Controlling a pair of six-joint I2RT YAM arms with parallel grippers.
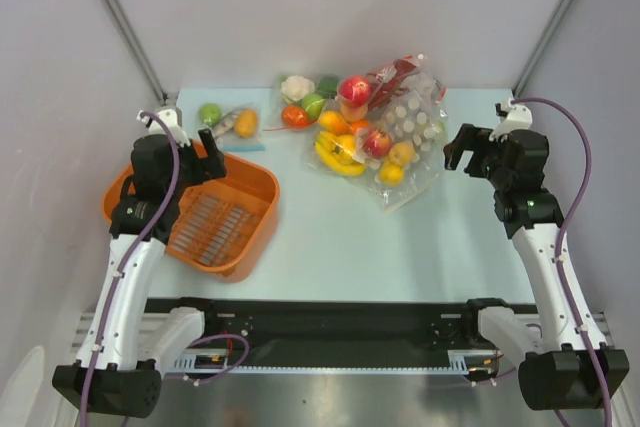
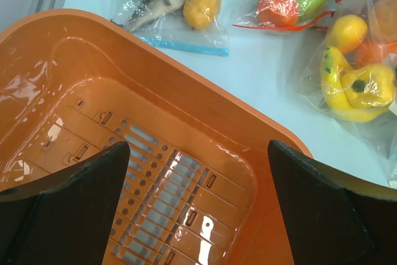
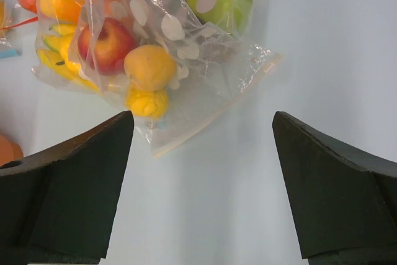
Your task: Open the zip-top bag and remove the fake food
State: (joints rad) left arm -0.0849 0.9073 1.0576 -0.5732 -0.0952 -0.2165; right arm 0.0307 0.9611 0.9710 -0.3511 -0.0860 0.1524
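Observation:
The zip-top bag (image 1: 410,132), clear crinkly plastic with pale dots, lies at the back middle of the table. Through it I see the fake food: a red apple (image 1: 377,142), a peach-orange fruit (image 1: 401,154) and a dark-red lobster (image 1: 396,71). In the right wrist view the bag (image 3: 198,72) holds the apple (image 3: 108,44) and the peach-orange fruit (image 3: 149,66). My right gripper (image 1: 460,152) (image 3: 201,119) hovers open just right of the bag, touching nothing. My left gripper (image 1: 210,144) (image 2: 198,147) is open and empty over the orange basket (image 1: 255,182).
The orange basket (image 2: 186,91) fills the left front. A blue-zip bag (image 2: 177,10) with a green apple and an orange fruit lies behind it. Bananas (image 1: 338,155), a cauliflower (image 1: 296,87) and green fruits (image 1: 314,105) crowd the dotted bag's left side.

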